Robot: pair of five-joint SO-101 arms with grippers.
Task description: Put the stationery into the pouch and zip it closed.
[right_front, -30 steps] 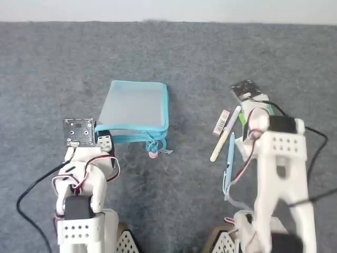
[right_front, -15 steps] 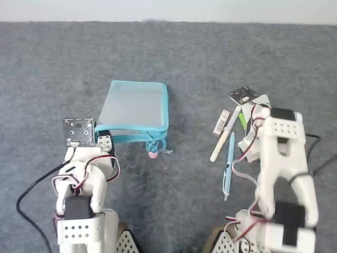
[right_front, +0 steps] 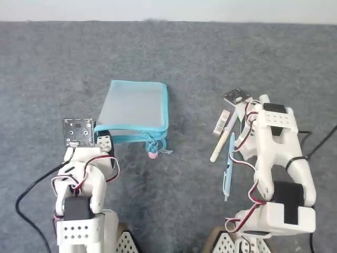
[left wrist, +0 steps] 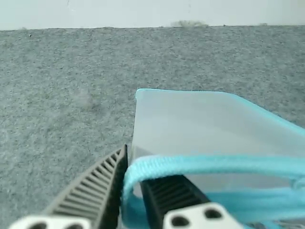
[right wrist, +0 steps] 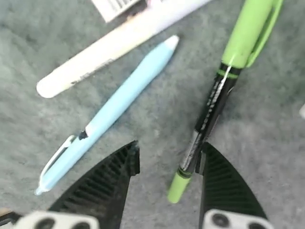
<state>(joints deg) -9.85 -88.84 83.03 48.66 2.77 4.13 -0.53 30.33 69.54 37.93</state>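
left end effector [left wrist: 132, 167] clamps the pouch [left wrist: 190, 129]; right end effector [right wrist: 168, 148], spread wide, sits off-centre on the green pen [right wrist: 214, 100] (closing may shove it).

A grey, felt-like bench [right_front: 63, 63] carries a translucent, teal-trimmed pouch [right_front: 134, 108] on its left half. Well apart to the right lie 3 pens close together: white pen [right_front: 225, 134], light-blue pen [right_front: 228, 166] and green pen [right wrist: 217, 98], beside a small labelled block [right_front: 221, 122].

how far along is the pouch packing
Nothing looks packed yet. The left gripper pinches the pouch by its zip edge. The right gripper hangs open over the green pen; blue pen and white marker lie on the carpet. Loading and zipping remain.
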